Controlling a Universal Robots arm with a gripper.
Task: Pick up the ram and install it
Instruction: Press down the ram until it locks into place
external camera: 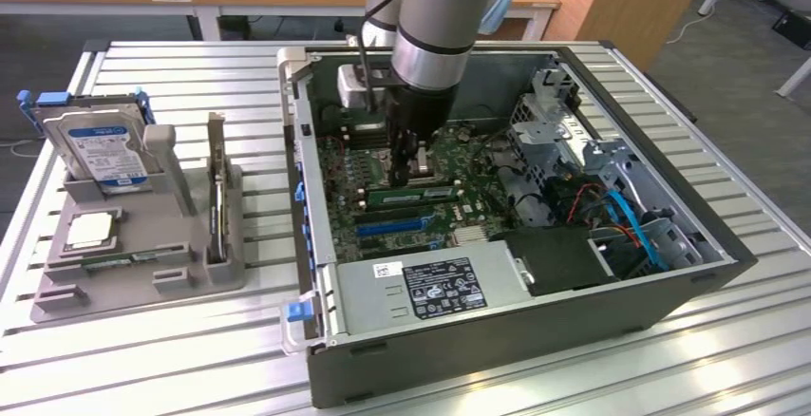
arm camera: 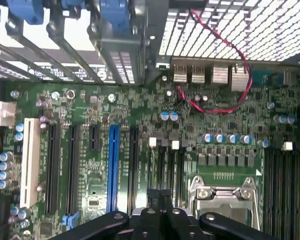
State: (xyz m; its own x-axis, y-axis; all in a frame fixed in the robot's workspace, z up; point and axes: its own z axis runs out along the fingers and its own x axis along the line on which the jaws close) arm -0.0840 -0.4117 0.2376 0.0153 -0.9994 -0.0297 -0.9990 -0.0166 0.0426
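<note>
Exterior view: arm vertical inside PC case [external camera: 709, 245], gripper [external camera: 408, 180] over ram [external camera: 412, 192] on motherboard [external camera: 380, 164]; wrist view adds fingers [arm camera: 155, 212] pressed together.

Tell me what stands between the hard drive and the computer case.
In the exterior view, an expansion card stands on edge in the grey stand between the hard drive and the computer case.

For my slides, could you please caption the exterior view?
Robot arm's gripper lowered inside the open computer case over the motherboard, beside a RAM stick seated in its slot.
</note>
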